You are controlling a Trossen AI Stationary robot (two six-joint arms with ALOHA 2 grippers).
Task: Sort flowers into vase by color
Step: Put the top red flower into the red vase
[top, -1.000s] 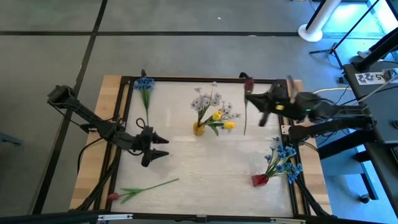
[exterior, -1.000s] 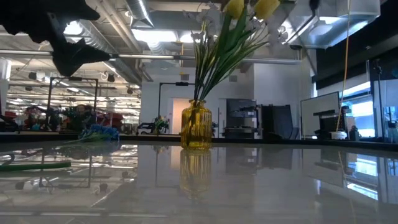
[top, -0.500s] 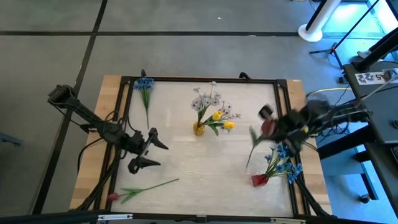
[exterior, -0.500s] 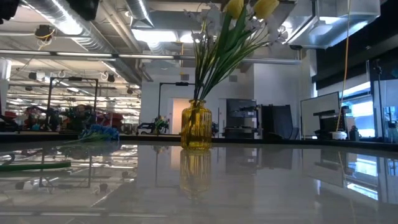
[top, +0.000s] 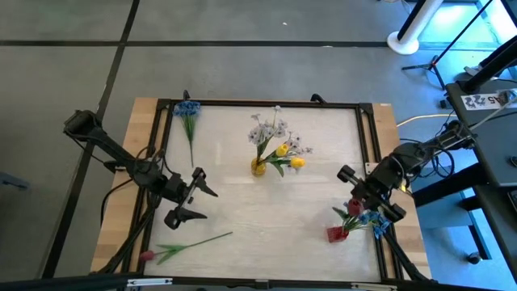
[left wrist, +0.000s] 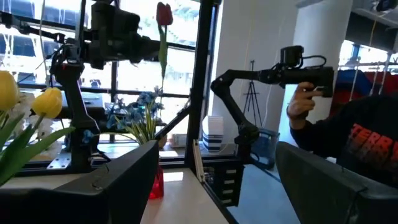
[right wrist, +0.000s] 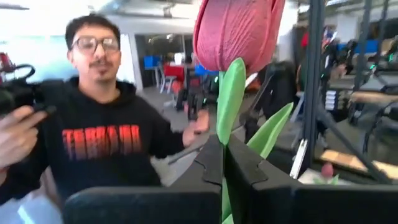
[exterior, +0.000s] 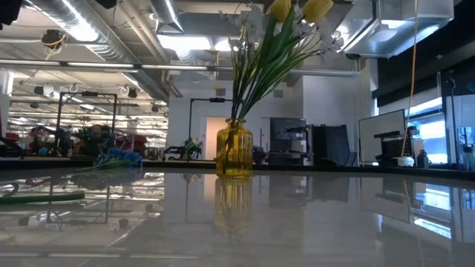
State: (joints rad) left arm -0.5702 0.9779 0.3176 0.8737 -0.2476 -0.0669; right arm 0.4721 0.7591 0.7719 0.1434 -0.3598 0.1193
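My right gripper (top: 354, 196) is shut on a red-pink tulip (right wrist: 236, 28) and hovers over the red vase (top: 335, 234) at the near right, which has blue flowers (top: 367, 217) stuck in it. The yellow vase (top: 258, 167) at mid-table holds yellow tulips and white-lavender flowers by their stems. My left gripper (top: 190, 202) is open above the table's left half. A blue flower (top: 187, 113) lies at the far left. A red-pink flower (top: 190, 242) lies at the near left. My right gripper pinches the tulip's green stem (right wrist: 226, 130) a little below the head, between its two fingers (right wrist: 245, 165). The fingers come roughly level from the table's right, across the stem. The tulip stands upright and lifted clear, its head (left wrist: 163, 12) above the fingers and its stem hanging below.
A black frame (top: 258, 103) runs round the white table top. A person in a dark hoodie (right wrist: 93, 143) stands beyond the table with a hand-held device. Bare table lies between the two vases and ahead of my left gripper.
My right gripper has carried the red-pink tulip from near the far edge toward the near right, to above the red vase, and the tulip has turned from lying level to upright. My left gripper has risen and it has left the low view.
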